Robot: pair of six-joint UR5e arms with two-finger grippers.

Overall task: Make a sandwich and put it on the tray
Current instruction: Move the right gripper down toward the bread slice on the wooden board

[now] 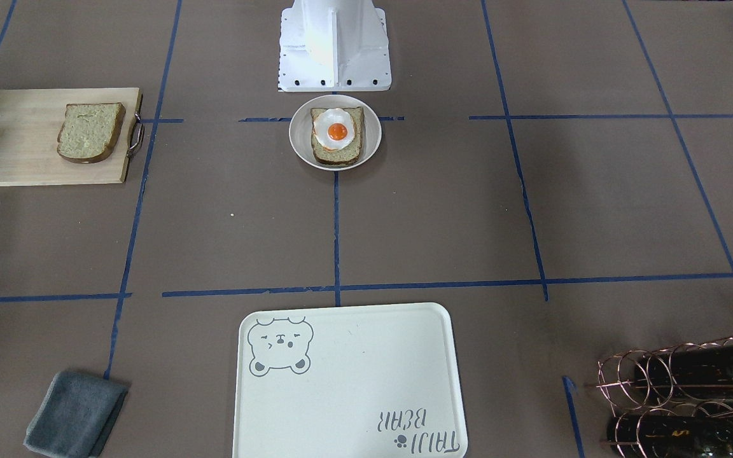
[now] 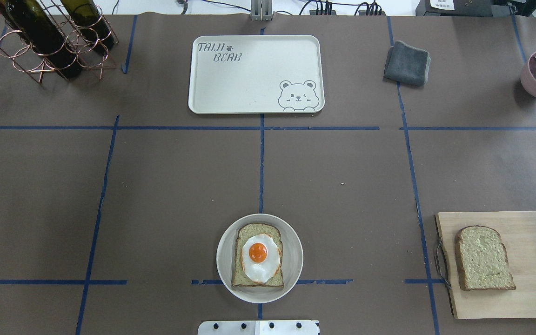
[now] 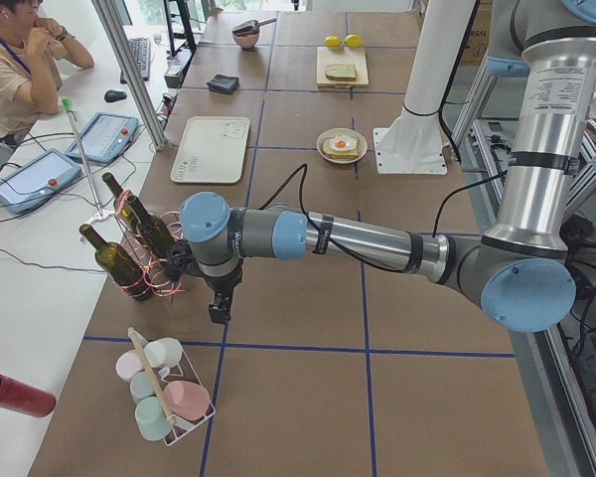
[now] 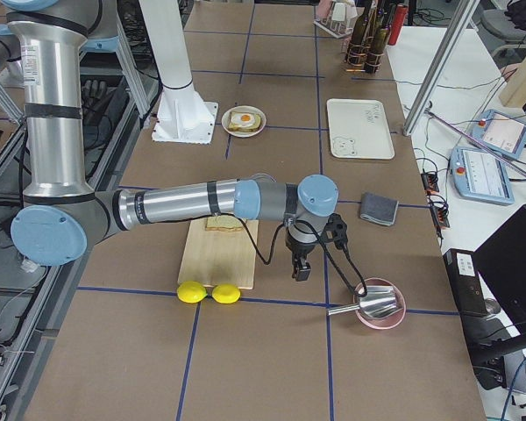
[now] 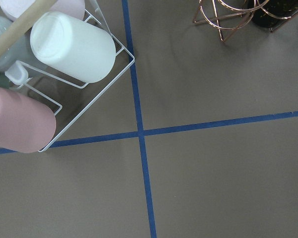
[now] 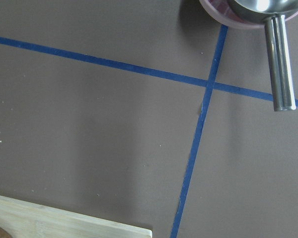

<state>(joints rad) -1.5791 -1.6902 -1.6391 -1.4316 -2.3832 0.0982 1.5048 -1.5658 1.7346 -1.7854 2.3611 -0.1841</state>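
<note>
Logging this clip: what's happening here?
Nothing is being handled right now. A bread slice topped with an egg sits on the dish; the second slice lies on the cutting board; the tray holds nothing. The left gripper hangs by the bottle rack, the right gripper beside the board.

Seen from overhead, the cream-white tray has a grey bear face in its lower right corner and grey "TAIJI BEAR" lettering at upper left. On the cream dish, a greenish-tan bread slice with dark brown crust carries a white egg with an orange yolk. The brown table has a blue tape grid. Two yellow fruits are possibly lemons.
</note>
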